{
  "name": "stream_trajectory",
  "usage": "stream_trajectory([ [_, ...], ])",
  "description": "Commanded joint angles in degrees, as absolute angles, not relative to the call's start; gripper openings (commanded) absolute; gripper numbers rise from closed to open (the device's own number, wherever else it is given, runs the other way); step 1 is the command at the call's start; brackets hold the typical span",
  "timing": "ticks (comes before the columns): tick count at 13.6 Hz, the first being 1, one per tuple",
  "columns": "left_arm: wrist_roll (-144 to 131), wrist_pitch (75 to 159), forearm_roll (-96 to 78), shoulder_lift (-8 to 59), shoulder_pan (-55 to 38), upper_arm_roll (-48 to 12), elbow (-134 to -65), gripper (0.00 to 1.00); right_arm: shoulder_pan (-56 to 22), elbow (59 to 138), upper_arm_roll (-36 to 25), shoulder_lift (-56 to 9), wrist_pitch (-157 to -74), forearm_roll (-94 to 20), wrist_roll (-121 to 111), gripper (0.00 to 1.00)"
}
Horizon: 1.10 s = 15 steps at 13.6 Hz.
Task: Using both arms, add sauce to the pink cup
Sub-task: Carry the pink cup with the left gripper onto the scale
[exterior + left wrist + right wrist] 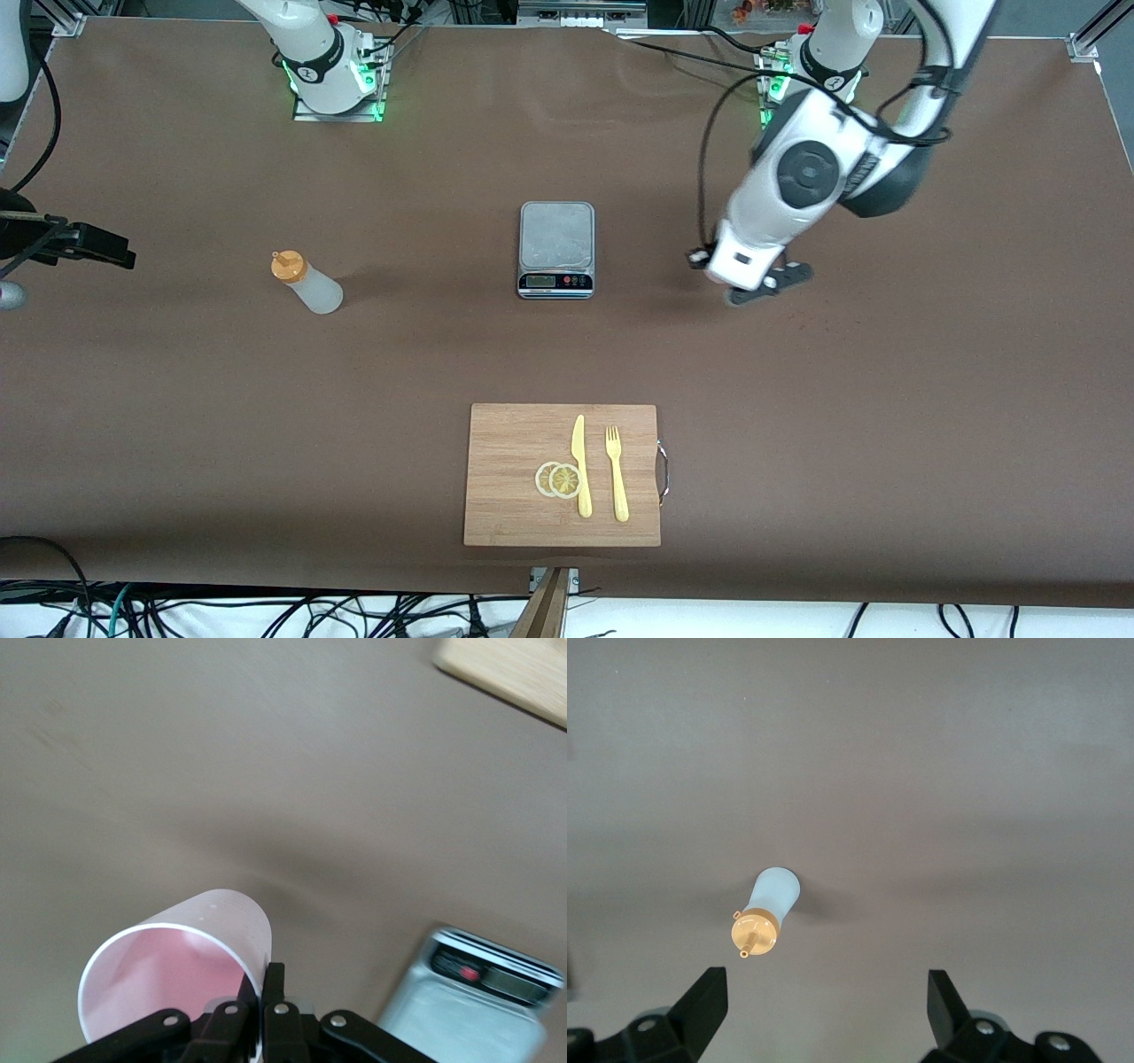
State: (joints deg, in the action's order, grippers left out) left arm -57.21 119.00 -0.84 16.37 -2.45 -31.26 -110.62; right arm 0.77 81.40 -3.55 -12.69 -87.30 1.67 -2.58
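The small translucent whitish squeeze bottle with an orange nozzle cap [306, 282] is standing upright on the brown surface [266, 425] toward the right arm's end, well apart from the silver kitchen scale [555, 249] at the middle. The pale pink plastic tumbler [177, 970] is sitting in the left hand [262, 1028], whose fingers are clamping its rim wall, one inside and one outside. The front view is showing that hand [753, 285] well above the surface beside the scale, yet the cup itself is hidden there by the wrist; only the left wrist view is revealing it. The right hand [824, 1005] is hanging high above the surface to the side of the bottle with its fingers spread wide apart, and the front view is catching only a dark part of it at the edge. The bottle is probably light and soft-walled, so it is best taken around its mid-body, gently, since a hard squeeze could push sauce out early. The thin cup is likely flexing easily, and a rim pinch may let it swing. A bamboo cutting board [514, 523] with a yellow knife [580, 465], fork [616, 474] and lemon slices [559, 479] is lying nearer the camera.
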Motion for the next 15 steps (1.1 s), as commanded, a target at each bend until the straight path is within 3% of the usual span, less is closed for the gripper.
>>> stream_trajectory([
  [1, -70.35, 120.75, -0.36, 23.62, -11.74, -30.94, -103.90, 0.00, 1.23, 81.30, -3.43, -12.48, -85.96, 1.14, -2.55, 1.00],
  [6, -90.50, 120.94, 10.18, 34.70, -24.33, -30.94, -92.92, 0.00, 2.11, 81.30, -3.52, -12.83, -83.77, 1.49, -3.95, 1.00],
  [9, -93.42, 120.94, 11.07, 37.61, -27.06, -30.07, -89.31, 0.00, 3.86, 81.39, -3.52, -13.71, -83.58, 1.58, -12.62, 1.00],
  [13, -94.66, 121.20, 10.99, 39.19, -34.00, -22.95, -87.29, 0.00, 6.77, 81.39, -3.52, -16.26, -84.20, 0.53, -28.97, 1.00],
  [15, -94.75, 121.11, 10.90, 40.42, -34.45, -22.68, -85.61, 0.00, 6.68, 81.47, -3.43, -17.22, -84.46, 0.09, -34.16, 1.00],
])
